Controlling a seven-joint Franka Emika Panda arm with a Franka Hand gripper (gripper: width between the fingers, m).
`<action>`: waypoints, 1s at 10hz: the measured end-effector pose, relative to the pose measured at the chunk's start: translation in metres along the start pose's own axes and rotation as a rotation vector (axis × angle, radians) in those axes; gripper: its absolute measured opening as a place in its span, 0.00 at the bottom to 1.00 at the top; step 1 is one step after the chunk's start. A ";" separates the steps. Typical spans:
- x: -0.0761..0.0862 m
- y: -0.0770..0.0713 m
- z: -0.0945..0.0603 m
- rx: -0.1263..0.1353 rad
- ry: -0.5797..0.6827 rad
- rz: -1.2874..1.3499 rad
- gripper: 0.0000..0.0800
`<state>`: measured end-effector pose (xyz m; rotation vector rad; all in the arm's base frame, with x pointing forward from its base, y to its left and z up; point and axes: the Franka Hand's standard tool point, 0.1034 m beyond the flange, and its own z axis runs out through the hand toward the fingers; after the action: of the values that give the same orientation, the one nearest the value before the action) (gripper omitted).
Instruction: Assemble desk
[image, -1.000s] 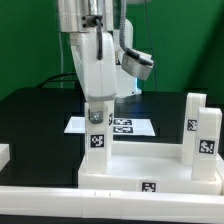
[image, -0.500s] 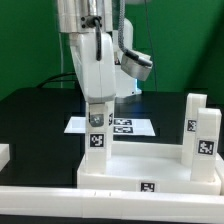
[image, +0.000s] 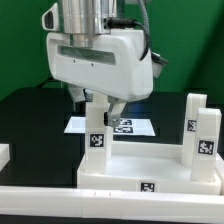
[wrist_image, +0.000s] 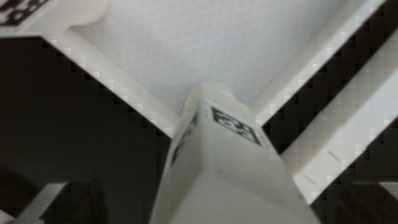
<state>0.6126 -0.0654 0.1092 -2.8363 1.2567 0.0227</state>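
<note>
Gripper (image: 100, 103): around the top of the near leg, jaws standing apart, gripping nothing.
Leg (image: 97, 142): standing upright in the desk top's corner on the exterior view's left.
Desk top (image: 150, 172): lying on the table, in front of the marker board (image: 128, 127).

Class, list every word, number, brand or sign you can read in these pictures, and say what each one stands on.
No readable words, numbers or brand names.
Black-and-white square tags, patterns only, no text: on the upright white plastic leg blocks, on the white rimmed desk top, and on the flat marker board.
</note>
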 end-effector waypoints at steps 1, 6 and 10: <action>0.000 0.000 0.000 -0.005 0.002 -0.097 0.81; -0.002 0.000 0.001 -0.043 0.006 -0.565 0.81; -0.001 0.001 -0.001 -0.051 0.004 -0.800 0.81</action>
<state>0.6112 -0.0655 0.1100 -3.1465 0.0537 0.0232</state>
